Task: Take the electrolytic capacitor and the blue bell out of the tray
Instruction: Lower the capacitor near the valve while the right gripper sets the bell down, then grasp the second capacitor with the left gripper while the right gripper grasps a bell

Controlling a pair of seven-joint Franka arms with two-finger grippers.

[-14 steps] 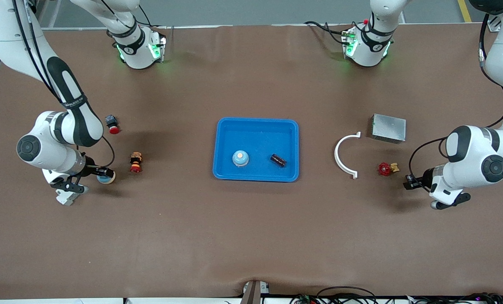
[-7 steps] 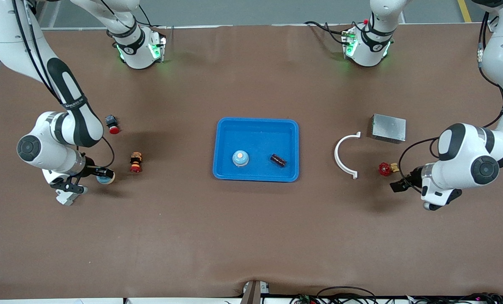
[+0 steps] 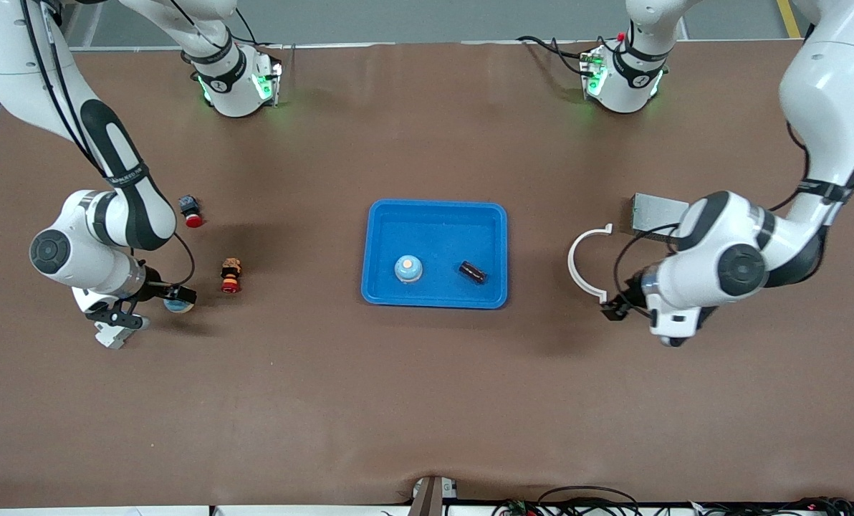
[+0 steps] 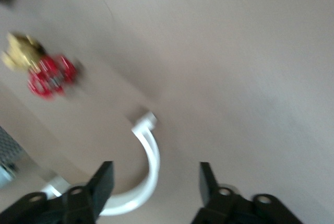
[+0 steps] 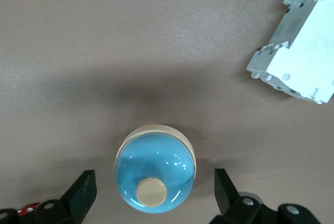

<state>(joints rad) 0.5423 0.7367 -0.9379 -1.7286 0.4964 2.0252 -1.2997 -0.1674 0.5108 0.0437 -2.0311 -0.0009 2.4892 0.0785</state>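
a blue tray (image 3: 434,211) is seen at the middle of the table, and in it a bell (image 3: 408,269) with a blue dome and a pale button is sat beside a dark capacitor (image 3: 472,271), the two apart from each other, the capacitor toward the left arm's end. toward the right arm's end of the table a second blue bell (image 5: 155,175) is found standing upright on the brown surface — the right gripper (image 5: 155,195) is placed low around it, its black fingers (image 5: 83,191) spread wide on either side and clear of the dome, so nothing is gripped. a pale grey modular block (image 5: 297,62) is shown lying near that bell in the right wrist view. near this gripper, farther from the front camera, a small figure-like part with a red base (image 3: 231,276) and a red push button (image 3: 190,210) are laid out, well apart from the tray. at the left arm's end the left gripper (image 4: 154,182) is held over the white curved clamp (image 4: 141,174), at the clamp's end nearer the front camera; its fingers (image 4: 102,182) are parted and nothing is caught between them. a red-handled brass valve (image 4: 40,70) is picked up in the left wrist view just beside the clamp, though it is blurred, and a grey metal box (image 3: 655,210) is partly covered by the left arm in the front view.
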